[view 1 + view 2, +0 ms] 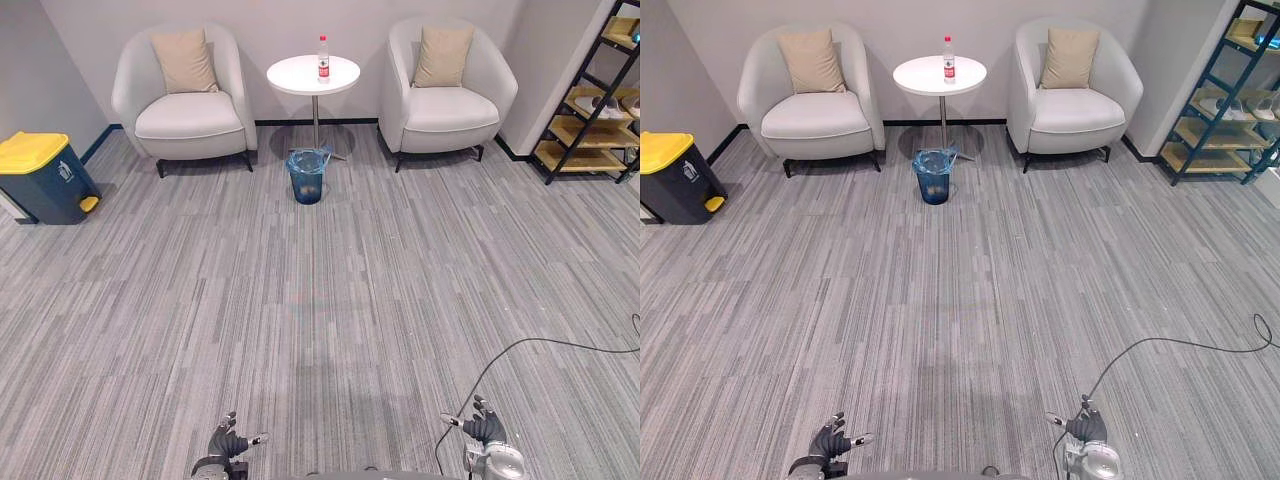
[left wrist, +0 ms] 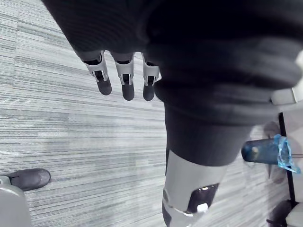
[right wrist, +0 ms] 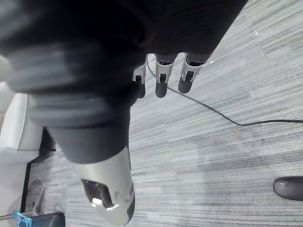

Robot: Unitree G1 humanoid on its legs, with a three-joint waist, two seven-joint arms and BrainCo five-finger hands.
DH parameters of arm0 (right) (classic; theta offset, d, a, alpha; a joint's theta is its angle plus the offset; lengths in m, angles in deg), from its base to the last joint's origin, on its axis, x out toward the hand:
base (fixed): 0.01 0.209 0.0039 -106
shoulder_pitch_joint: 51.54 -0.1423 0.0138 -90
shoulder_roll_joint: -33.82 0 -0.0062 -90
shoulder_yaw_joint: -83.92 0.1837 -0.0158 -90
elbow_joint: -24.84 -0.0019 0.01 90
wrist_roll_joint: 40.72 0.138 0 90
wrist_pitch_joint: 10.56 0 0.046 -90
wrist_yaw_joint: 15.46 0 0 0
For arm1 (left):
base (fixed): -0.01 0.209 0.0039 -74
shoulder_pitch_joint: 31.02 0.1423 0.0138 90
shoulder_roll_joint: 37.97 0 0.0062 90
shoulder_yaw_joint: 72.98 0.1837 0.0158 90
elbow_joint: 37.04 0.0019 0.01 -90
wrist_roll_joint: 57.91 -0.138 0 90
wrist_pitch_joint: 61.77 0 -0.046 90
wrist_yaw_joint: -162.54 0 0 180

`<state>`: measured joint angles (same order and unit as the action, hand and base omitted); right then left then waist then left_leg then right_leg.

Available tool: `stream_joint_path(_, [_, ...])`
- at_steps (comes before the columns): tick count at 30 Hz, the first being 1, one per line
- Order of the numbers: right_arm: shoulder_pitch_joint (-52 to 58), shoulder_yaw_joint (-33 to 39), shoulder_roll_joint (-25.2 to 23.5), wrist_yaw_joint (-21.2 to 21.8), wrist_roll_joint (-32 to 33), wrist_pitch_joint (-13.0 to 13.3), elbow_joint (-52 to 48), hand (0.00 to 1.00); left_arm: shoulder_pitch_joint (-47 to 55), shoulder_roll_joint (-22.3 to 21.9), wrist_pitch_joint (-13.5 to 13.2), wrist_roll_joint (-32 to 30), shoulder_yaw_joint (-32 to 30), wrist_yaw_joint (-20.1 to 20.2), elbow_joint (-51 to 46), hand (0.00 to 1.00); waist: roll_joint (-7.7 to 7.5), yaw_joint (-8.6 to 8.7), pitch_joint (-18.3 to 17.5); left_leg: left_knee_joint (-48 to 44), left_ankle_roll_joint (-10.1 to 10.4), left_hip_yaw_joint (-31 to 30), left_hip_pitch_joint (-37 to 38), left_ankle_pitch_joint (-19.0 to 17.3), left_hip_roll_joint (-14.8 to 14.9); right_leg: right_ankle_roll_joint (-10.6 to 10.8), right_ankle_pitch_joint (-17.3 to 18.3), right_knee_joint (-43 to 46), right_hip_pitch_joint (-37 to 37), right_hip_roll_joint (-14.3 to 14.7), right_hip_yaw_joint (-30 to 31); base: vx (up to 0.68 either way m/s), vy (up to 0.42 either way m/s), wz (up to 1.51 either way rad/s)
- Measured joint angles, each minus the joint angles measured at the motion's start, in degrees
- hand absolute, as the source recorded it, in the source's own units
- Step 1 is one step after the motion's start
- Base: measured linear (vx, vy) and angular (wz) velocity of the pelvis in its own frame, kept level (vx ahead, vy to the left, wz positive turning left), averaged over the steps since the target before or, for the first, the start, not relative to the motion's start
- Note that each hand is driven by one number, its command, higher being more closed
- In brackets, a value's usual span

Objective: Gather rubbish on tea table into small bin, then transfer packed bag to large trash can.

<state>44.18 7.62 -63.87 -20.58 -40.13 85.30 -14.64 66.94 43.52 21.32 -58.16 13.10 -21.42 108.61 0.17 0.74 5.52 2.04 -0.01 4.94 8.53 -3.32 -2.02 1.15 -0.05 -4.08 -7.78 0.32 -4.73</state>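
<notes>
- a bottle (image 1: 323, 57) stands upright near the middle of the round white counter (image 1: 300, 78).
- the small bin (image 1: 308, 178), seemingly lined with a blue bag, sits on the floor (image 1: 320, 300) just before the counter's foot.
- the yellow-lidded large trash can (image 1: 40, 180) stands by the left wall.
- the left robot hand (image 1: 229, 442) and right robot hand (image 1: 484, 428) hang far from the counter, fingers straight, loosely spread, holding nothing.

office lounge, two armchairs (image 1: 186, 95), round table (image 1: 313, 74), carpet (image 1: 320, 300)
</notes>
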Motion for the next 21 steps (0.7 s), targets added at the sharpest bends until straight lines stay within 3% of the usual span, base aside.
stream_joint_path(21, [0.29,2.16,0.53,-0.19,1.61,-0.08,0.38,0.0,0.93,-0.03,0.22,-0.33,-1.16,-0.09,0.56,0.0,0.18,0.0,0.11,0.21,0.01,0.23,-0.19,-0.05,0.1,0.0,0.05,-0.13,0.18,0.09,0.17,-0.01,-0.01,0.0])
